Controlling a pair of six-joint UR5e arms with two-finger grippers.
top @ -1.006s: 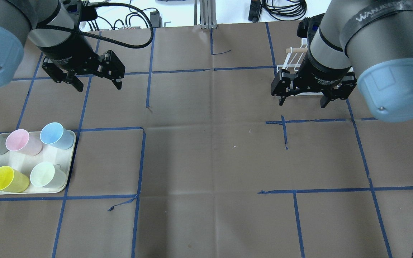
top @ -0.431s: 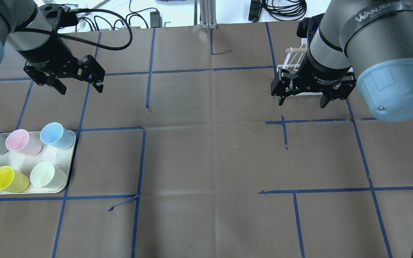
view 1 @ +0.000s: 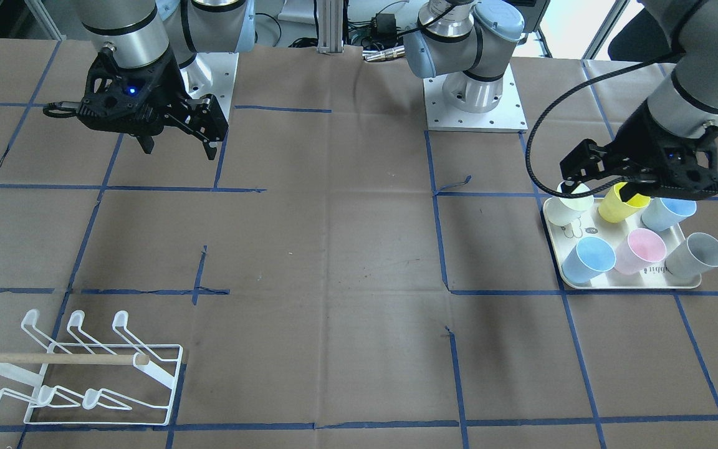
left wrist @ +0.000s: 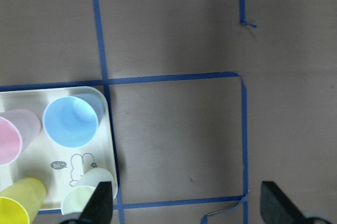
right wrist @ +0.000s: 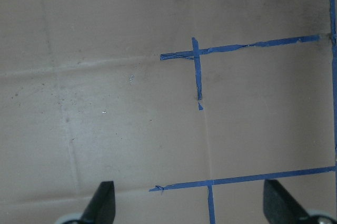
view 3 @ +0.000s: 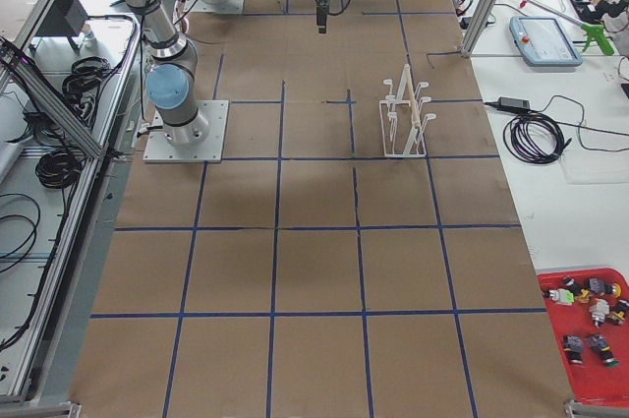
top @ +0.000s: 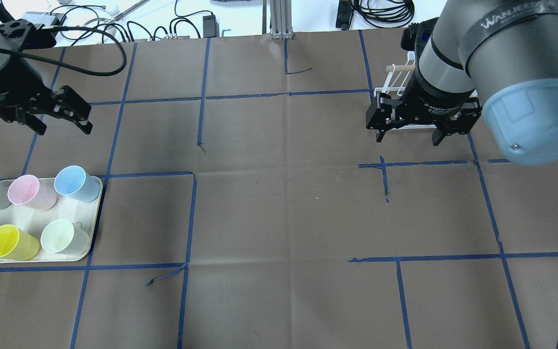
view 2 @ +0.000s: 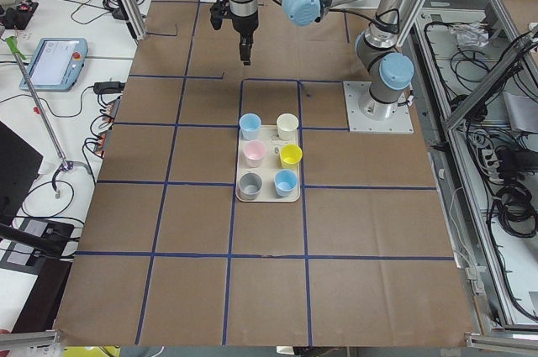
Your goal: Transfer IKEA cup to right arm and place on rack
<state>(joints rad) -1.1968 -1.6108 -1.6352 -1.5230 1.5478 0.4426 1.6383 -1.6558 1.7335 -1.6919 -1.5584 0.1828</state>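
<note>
- Front-facing: left pincer (view 1: 602,184) hangs w/ fingers spread wide. The pale green cup (view 1: 566,206) & yellow cup (view 1: 617,207) show just under its tips. The pink cup (view 1: 639,249), grey cup (view 1: 698,252) & two blue cups (view 1: 589,259) sit on the same tray (view 1: 583,284). Right pincer (view 1: 178,149) is also wide, over bare tabletop (view 1: 334,249). The rack (view 1: 53,358) is well apart from it, toward the operators' edge.
- Overhead: left pincer shows past the tray's far side, touching no cup. Right pincer partly covers the rack, which is just behind it.
- Left side: all six cups are mouth-up on the tray in 2 rows of 3. Pincer state can't be told from here.
- Right side: rack stands upright on the tabletop. Pincer state can't be told here either.
- Left wrist: both fingers are at the frame's bottom, far apart. The tray is off to one side, w/ the pale green cup nearest a fingertip. Bare tabletop & blue tape (left wrist: 244,134) lie between the fingers.
- Right wrist: fingers are wide. A tape cross is ahead of the pincer & the rack's base wire is at the top edge.
</note>
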